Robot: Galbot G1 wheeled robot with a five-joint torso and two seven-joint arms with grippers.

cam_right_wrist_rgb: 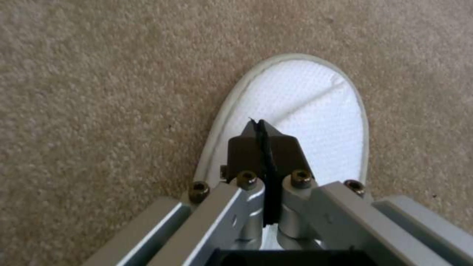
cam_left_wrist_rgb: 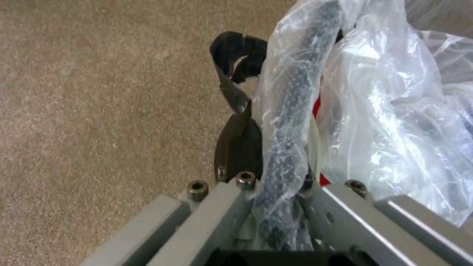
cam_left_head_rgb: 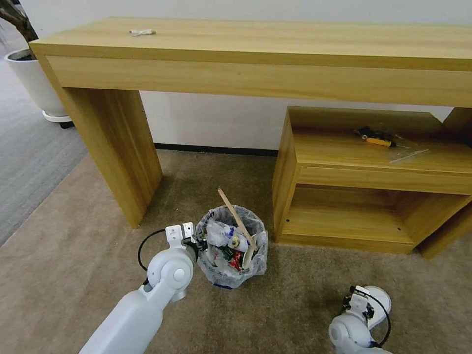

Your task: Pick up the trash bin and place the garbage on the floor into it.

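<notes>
The bin (cam_left_head_rgb: 232,250) is seen low in the centre of the head view, standing on the beige floor (cam_left_head_rgb: 73,236) in front of a long wooden desk (cam_left_head_rgb: 255,49) and just left of a low wooden shelf (cam_left_head_rgb: 373,182). It is lined with a crinkled clear bag (cam_left_wrist_rgb: 394,111) and is filled with garbage (cam_left_head_rgb: 227,243): white crumpled pieces, something red, and a wooden stick (cam_left_head_rgb: 236,214) that leans out over the rim toward the upper left. The left claw (cam_left_head_rgb: 195,242) is placed at the bin's left rim; in the left wrist view its fingers (cam_left_wrist_rgb: 240,147) are clamped on the bag-covered rim, one dark finger outside against the plastic. The right claw (cam_left_head_rgb: 355,301) is seen at the lower right of the head view, over a white slipper (cam_right_wrist_rgb: 305,122) lying on the floor; in the right wrist view its dark pads are pressed together, with the slipper directly beneath, and whether any fabric is pinched cannot be told. A small white item (cam_left_head_rgb: 142,33) lies on the desk at the upper left, and a yellow-handled tool (cam_left_head_rgb: 377,137) lies on the shelf top. A white pot (cam_left_head_rgb: 34,83) stands at the left edge. No writing or brand can be read anywhere.
</notes>
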